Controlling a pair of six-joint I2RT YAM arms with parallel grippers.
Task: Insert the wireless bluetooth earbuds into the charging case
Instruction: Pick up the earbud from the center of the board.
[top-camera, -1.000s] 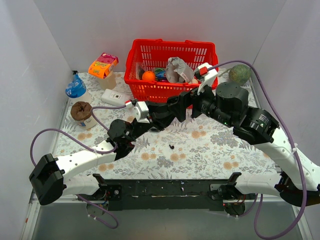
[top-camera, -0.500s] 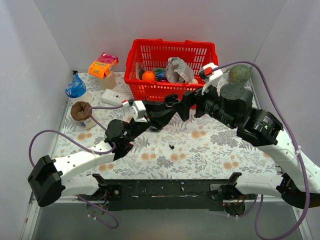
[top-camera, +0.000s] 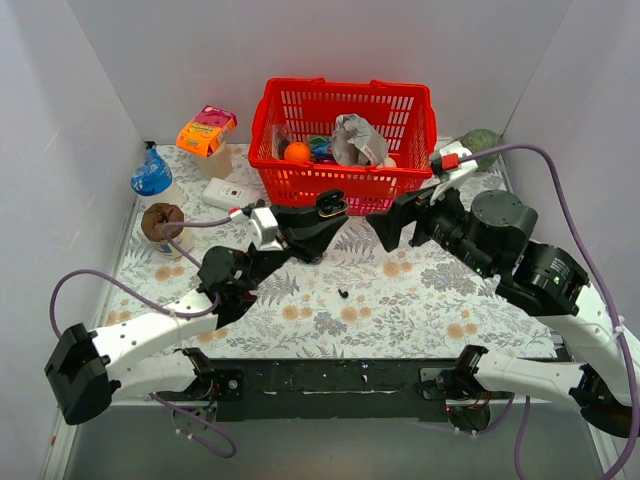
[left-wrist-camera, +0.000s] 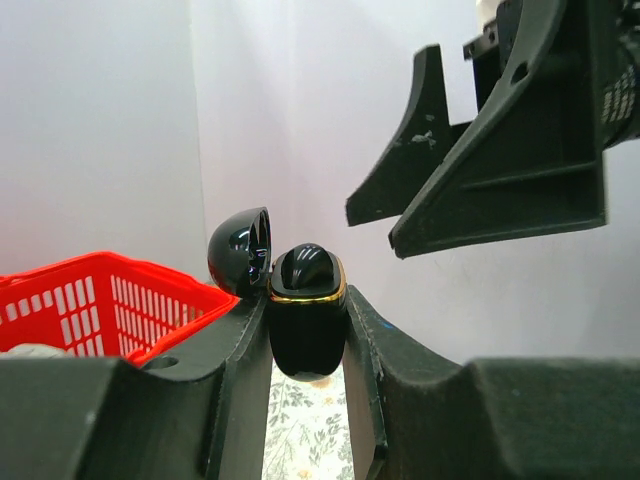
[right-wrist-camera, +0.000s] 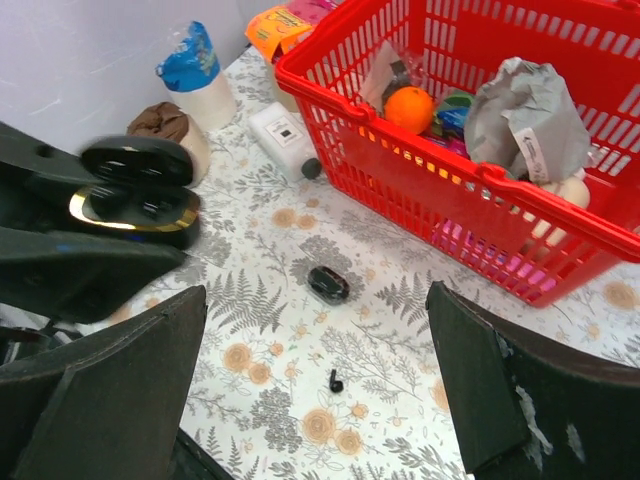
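My left gripper (top-camera: 322, 214) is shut on the black charging case (top-camera: 330, 206) and holds it above the table with its lid open. In the left wrist view the case (left-wrist-camera: 307, 325) sits between the fingers, with a gold rim and a glossy black rounded bit (left-wrist-camera: 305, 268) showing at its top. My right gripper (top-camera: 386, 230) is open and empty, just right of the case. One tiny black earbud (top-camera: 343, 294) lies on the floral cloth below both grippers. It also shows in the right wrist view (right-wrist-camera: 335, 381), as does the case (right-wrist-camera: 135, 197).
A red basket (top-camera: 300, 165) of groceries stands at the back. A white box (top-camera: 228, 194), a blue-capped bottle (top-camera: 152, 180), a brown cup (top-camera: 163, 225) and an orange packet (top-camera: 205, 130) are at the back left. A small black oval object (right-wrist-camera: 328, 284) lies on the cloth.
My right gripper has drawn back to the right, away from the case. My left gripper has shifted a little left and up with the case still in it.
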